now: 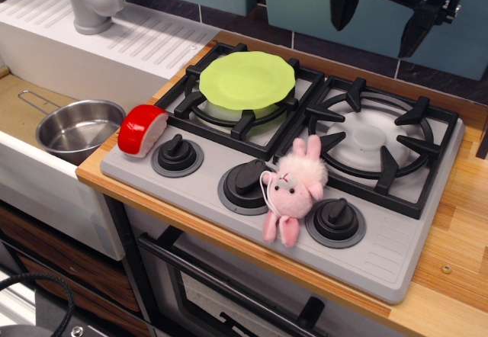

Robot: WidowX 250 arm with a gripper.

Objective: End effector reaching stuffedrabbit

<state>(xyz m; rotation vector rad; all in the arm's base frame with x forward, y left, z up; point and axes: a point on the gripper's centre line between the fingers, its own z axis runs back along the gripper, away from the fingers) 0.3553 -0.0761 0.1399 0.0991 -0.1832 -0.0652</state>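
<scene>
The pale-pink stuffed rabbit (295, 187) lies on the grey stove panel between the middle knob (245, 181) and the right knob (336, 219), legs pointing up toward the right burner, ears hanging toward the front edge, a white string loop at its left. The black gripper (379, 27) hangs high at the top right, above and behind the right burner, well apart from the rabbit. Its two pointed fingers (343, 5) are spread wide and hold nothing.
A lime-green plate (248, 80) sits on the left burner. A red-and-white rounded toy (142, 129) rests at the stove's left edge by the left knob (177, 154). A steel pot (78, 128) sits in the sink (30, 173), with a grey faucet (93, 1) behind.
</scene>
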